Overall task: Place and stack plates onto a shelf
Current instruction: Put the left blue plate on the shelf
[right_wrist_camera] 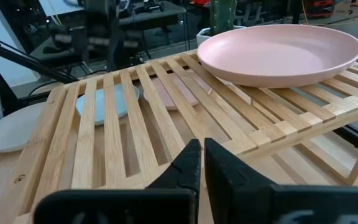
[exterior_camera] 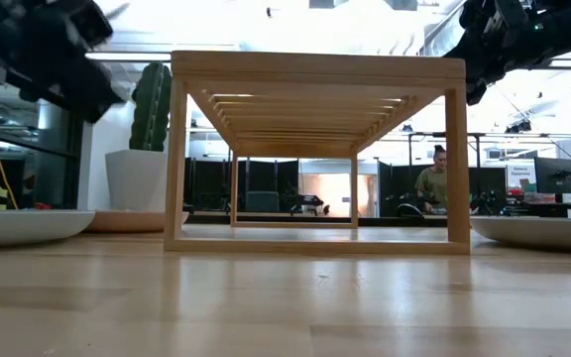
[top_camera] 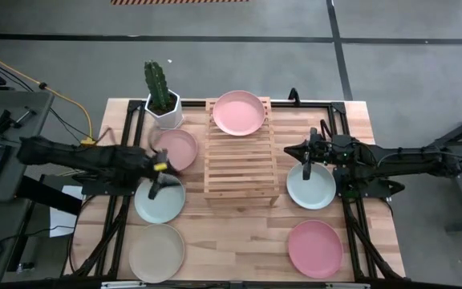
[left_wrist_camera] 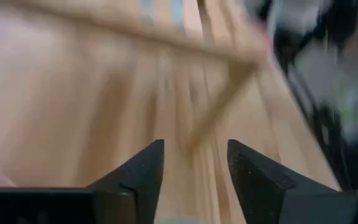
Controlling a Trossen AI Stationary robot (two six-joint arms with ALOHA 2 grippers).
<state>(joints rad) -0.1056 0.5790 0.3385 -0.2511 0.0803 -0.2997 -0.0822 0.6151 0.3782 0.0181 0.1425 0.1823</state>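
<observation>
Pink plate on shelf: one pink plate point(top_camera: 239, 112) sits on the far end of the shelf point(top_camera: 240, 164), upper centre of the high view; the near half of the slats is bare
Other pink plates: one point(top_camera: 176, 148) left of the shelf beside the cactus pot point(top_camera: 164, 108); one point(top_camera: 314, 248) at lower right
Mint plates: one point(top_camera: 160, 201) left of centre under the left gripper; one point(top_camera: 311, 185) right of the shelf, under the right gripper
Beige plate: point(top_camera: 156, 252) lower left of the table point(top_camera: 239, 249)
Left gripper: point(top_camera: 156, 189) hangs over the rim of the left mint plate; in its wrist view the fingers point(left_wrist_camera: 143, 171) stand apart with only wood between them, so open and empty
Right gripper: point(top_camera: 306, 168) at the far rim of the right mint plate; in its wrist view the fingers point(right_wrist_camera: 188, 163) are nearly touching, holding nothing, facing the shelf
Progress, as I judge it: one of six placed, five to go
Risk: shallow matte rims give thin purchase; a pinch off the rim could slip and drop the plate, or drag it across the wood
Risk: a plate carried low could knock the shelf edge or nudge the pink plate off the far end
Risk: the left arm works close to the pot and could tip it
Writing: 'General' readable in the background; a person stands far off in the low view
</observation>
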